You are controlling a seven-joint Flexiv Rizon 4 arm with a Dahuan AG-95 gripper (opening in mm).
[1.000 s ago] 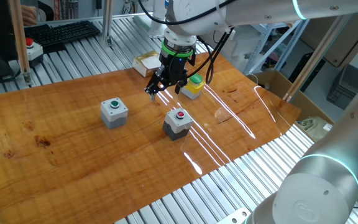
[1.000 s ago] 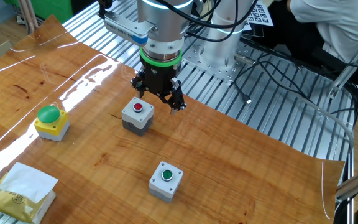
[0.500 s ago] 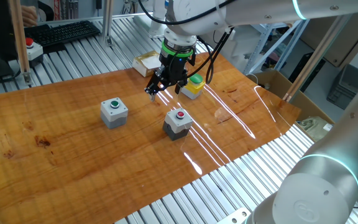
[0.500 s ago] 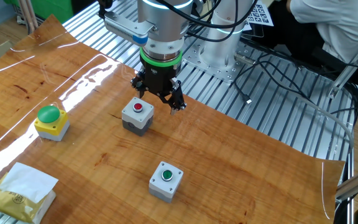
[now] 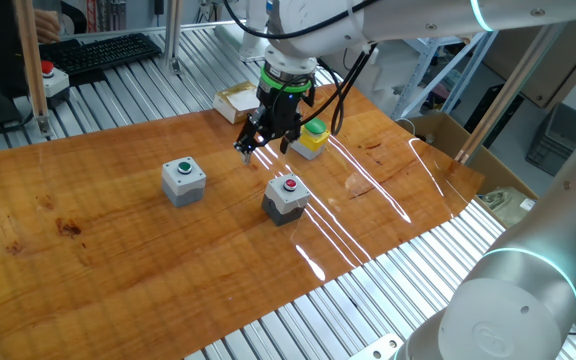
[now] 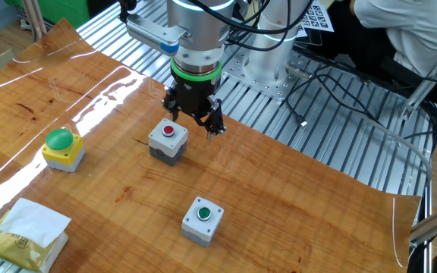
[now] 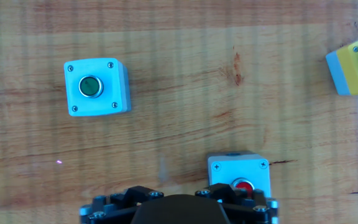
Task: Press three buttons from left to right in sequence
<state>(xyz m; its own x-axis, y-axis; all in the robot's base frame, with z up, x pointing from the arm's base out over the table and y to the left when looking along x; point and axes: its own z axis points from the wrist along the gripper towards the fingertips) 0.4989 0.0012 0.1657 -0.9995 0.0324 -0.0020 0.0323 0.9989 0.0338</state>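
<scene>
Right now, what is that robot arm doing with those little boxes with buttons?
The robot arm's gripper hangs pointing down over the wooden table, just beside the dark grey box with the red button. Its fingers are spread open and hold nothing. No button is being touched at this moment. The light grey box with the green button sits to one side, and the yellow box with the green dome sits to the other.

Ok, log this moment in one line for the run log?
pincer: open, above table, empty | nearest: red-cap button box | green-cap button box: untouched | yellow button box: untouched
</scene>
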